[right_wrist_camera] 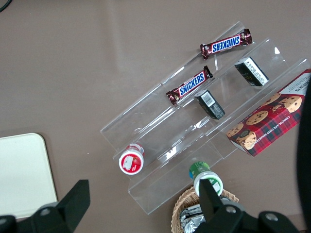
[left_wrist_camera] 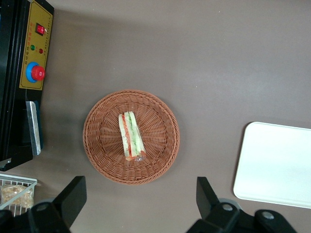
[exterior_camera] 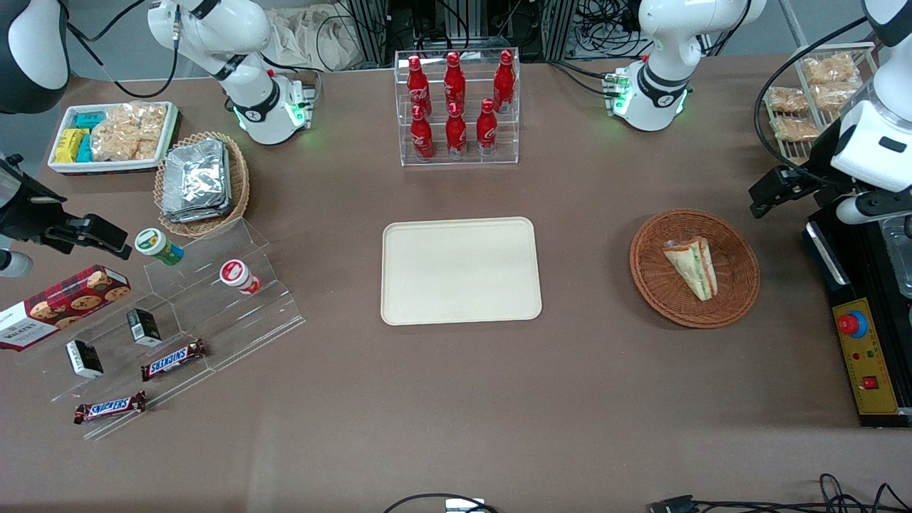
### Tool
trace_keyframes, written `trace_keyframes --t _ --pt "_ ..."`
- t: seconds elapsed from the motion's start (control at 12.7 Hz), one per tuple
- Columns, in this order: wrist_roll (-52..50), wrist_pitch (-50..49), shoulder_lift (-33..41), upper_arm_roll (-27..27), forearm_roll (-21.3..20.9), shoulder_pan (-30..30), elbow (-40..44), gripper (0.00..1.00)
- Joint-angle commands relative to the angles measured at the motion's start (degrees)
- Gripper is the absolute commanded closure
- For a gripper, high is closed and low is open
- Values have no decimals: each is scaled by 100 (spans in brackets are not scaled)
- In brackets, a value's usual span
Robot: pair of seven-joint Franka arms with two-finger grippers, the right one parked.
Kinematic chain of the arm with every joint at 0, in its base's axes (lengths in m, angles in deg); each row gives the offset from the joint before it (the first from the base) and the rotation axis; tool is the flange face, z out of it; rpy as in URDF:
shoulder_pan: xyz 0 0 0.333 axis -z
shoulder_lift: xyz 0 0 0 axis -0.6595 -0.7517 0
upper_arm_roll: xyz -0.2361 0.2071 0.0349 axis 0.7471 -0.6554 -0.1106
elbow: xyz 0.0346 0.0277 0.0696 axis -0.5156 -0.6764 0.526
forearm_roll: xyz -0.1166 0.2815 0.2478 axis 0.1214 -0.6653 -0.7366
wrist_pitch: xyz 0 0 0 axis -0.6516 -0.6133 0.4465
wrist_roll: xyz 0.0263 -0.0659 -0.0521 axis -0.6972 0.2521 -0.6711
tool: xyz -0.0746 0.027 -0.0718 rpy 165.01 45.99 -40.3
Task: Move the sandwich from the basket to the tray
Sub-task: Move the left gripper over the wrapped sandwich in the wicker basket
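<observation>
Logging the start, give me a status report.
Pincer open, high above the basket. Sandwich lying in basket, untouched. Tray bare. Nothing in the way.

round brown woven wicker basket [exterior_camera: 695, 268]: rough weave | triangular clear-wrapped white-bread sandwich [exterior_camera: 692, 266]: glossy film | cream rectangular plastic tray [exterior_camera: 461, 271]: smooth, matt | brown table cover [exterior_camera: 456, 399]: matt | black plastic gripper [left_wrist_camera: 141, 201], high over the basket: matt
</observation>
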Motion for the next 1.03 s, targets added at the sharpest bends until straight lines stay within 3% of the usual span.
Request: trace_keyframes --t 0.0,0.32,0.47,0.95 --pt "72 -232 -15 -78 -21 62 139 0" --pt "-95 -417 -15 -60 -48 62 17 0" --pt "-174 -208 177 -69 -56 45 -553 0" --pt "-579 2302 838 -174 -48 -122 -3267 0"
